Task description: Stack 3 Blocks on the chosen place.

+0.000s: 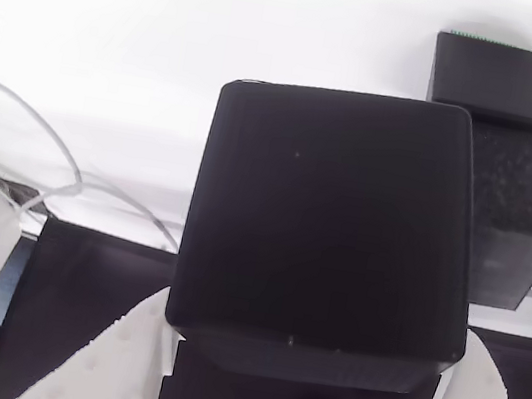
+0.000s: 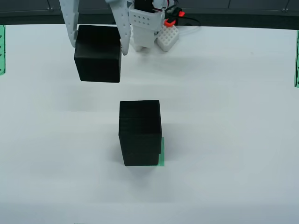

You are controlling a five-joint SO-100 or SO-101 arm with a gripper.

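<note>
- While the third block (image 2: 98,53) hangs clear of the white table (image 2: 224,116), up and to the left of the stack in the fixed front view, the stack serves as landmark for all positions below.
- Stack (image 2: 140,133): two black blocks, one on the other, edges roughly flush, sitting on the green-striped patch (image 2: 161,151); only a sliver of the patch shows at the stack's right foot.
- Held block: same size as the stacked ones, level, well apart from the stack's top face; in the view riding on the gripper, the stack (image 1: 512,178) lies up and right of it.
- Gripper (image 2: 97,32): white fingers (image 2: 71,23) closed onto the held block's two opposite side faces, near its top.
- Handling, judged: rigid, light, matte faces give fair friction; flat opposite sides are the right hold; a careless release could topple the stack.
</note>
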